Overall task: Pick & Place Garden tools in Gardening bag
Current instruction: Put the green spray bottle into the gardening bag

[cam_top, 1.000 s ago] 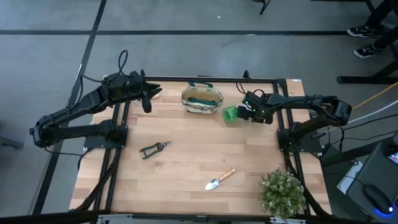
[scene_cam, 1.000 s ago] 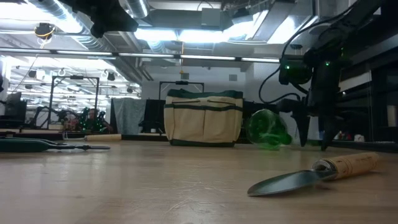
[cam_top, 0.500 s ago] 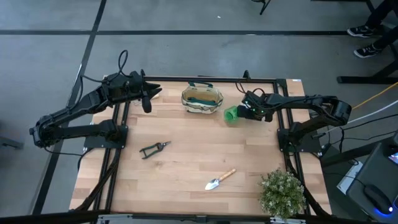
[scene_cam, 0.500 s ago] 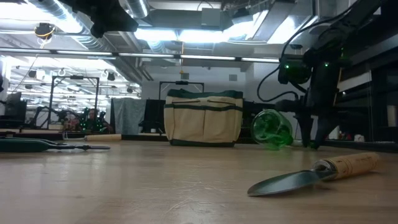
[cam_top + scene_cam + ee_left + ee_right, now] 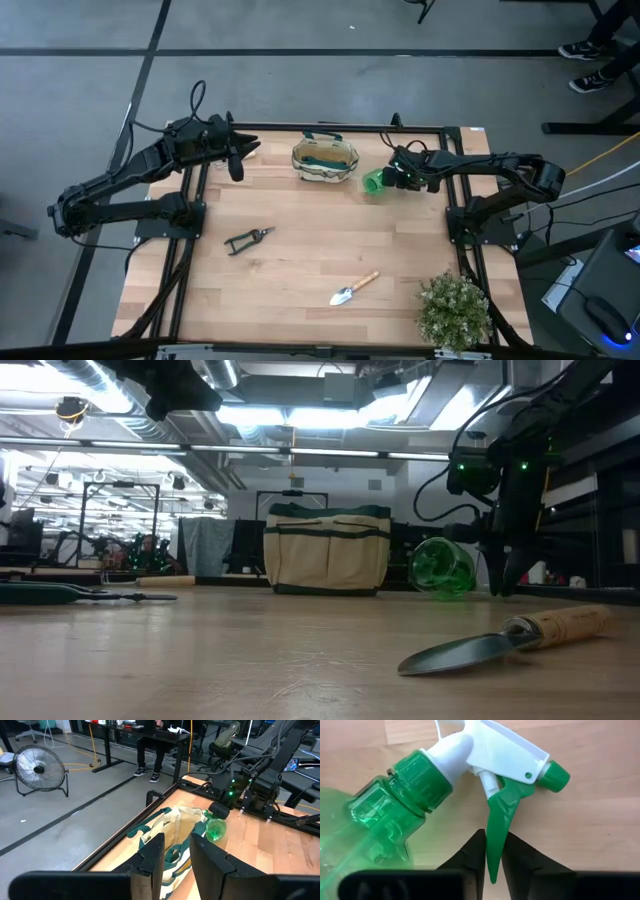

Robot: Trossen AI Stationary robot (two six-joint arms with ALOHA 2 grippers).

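The spray bottle [image 5: 373, 181] has slid a little farther from the bag since a second ago, drawn along by the right tool [image 5: 399, 176], which has crept the same way.

The right tool [image 5: 492, 854] sits low over the bench [image 5: 300, 270], its two dark fingers [image 5: 470, 851] nearly together with the bottle's green trigger [image 5: 499, 827] caught between them. Just past the fingertips lie the white spray head [image 5: 492, 750] and green nozzle [image 5: 554, 776], and the ribbed green neck leads off into the clear green body [image 5: 365, 830]. The bottle [image 5: 438, 568] lies on its side on the wood, touching the tool and just beside the cream bag [image 5: 324, 160] with dark green trim, which stands upright and open near the bench's far edge.

The left tool [image 5: 237, 158] hangs above the bench on the bag's other side, its fingers [image 5: 152, 855] slightly apart and holding nothing; the bag [image 5: 172, 832] and bottle [image 5: 216, 828] show beyond them.

Well apart from both tools, the black shears [image 5: 248, 238] lie toward the left arm's side, and the trowel [image 5: 354, 288] with its wooden handle lies nearer the front edge. A potted plant [image 5: 456, 311] stands at the front corner on the right arm's side.
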